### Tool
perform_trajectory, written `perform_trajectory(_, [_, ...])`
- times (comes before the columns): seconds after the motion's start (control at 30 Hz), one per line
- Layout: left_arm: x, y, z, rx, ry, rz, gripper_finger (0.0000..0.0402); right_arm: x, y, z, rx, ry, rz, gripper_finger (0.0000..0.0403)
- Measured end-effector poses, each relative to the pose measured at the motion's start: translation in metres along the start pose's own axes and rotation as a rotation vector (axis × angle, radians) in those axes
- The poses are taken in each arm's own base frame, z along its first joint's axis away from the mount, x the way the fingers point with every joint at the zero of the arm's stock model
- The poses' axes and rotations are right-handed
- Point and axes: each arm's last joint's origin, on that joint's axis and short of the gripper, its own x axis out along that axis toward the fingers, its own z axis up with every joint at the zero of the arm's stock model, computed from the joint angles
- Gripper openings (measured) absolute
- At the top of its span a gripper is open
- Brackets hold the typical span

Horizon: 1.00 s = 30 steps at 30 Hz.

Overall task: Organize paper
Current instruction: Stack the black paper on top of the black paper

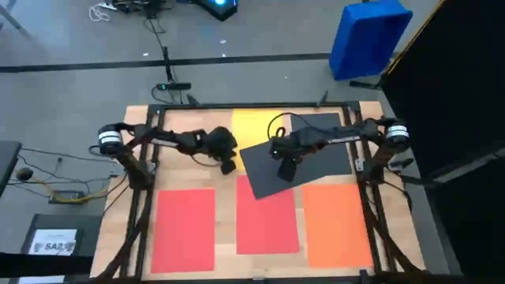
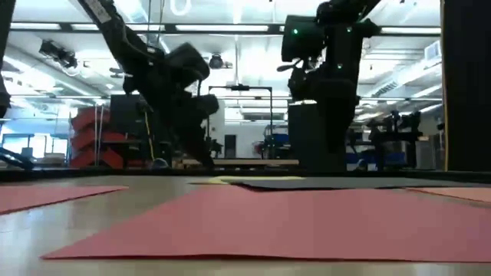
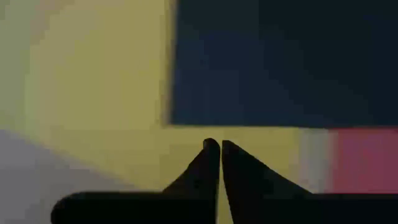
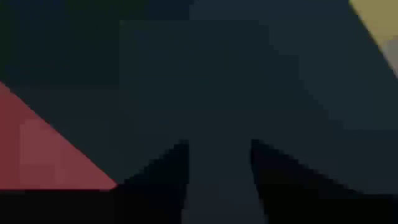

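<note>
Several paper sheets lie flat on the wooden table. A yellow sheet and a dark grey sheet lie at the far side. Two red sheets and an orange one lie near. A second dark sheet lies askew, overlapping the yellow, dark and middle red sheets. My right gripper stands open over this askew sheet, pointing steeply down. My left gripper is shut, slanting down beside the askew sheet's left corner, over the yellow sheet. My left gripper's shut fingertips hang low over the yellow sheet's near edge, close to the dark sheet's corner. They do not touch the paper.
A blue plastic bin stands on the floor beyond the table's far right corner. A dark box with a white label sits on the floor at the left. Cables run along the floor behind the table.
</note>
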Motion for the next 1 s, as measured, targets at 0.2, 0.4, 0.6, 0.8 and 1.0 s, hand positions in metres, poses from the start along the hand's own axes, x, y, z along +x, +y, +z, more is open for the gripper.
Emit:
perform_trajectory(0.2, [-0.005,-0.065,-0.005,0.064,-0.038,-0.085,0.0,-0.002,0.01,0.004,-0.008,-0.079,0.015,0.0144])
perform_trajectory(0.4, [-0.002,-0.118,-0.017,0.1,-0.118,-0.13,0.0,-0.004,0.019,0.007,-0.007,-0.151,-0.018,0.0144])
perform_trajectory(0.6, [0.009,-0.137,-0.036,0.101,-0.071,-0.122,0.0,-0.005,0.023,0.006,-0.007,-0.165,-0.03,0.0144])
perform_trajectory(0.8, [0.027,-0.16,-0.045,0.134,-0.011,-0.191,0.0,-0.006,0.03,0.004,-0.012,-0.174,-0.043,0.0144])
perform_trajectory(1.0, [0.023,-0.185,-0.049,0.217,0.08,-0.25,0.0,-0.007,0.034,0.002,-0.026,-0.166,-0.043,0.0144])
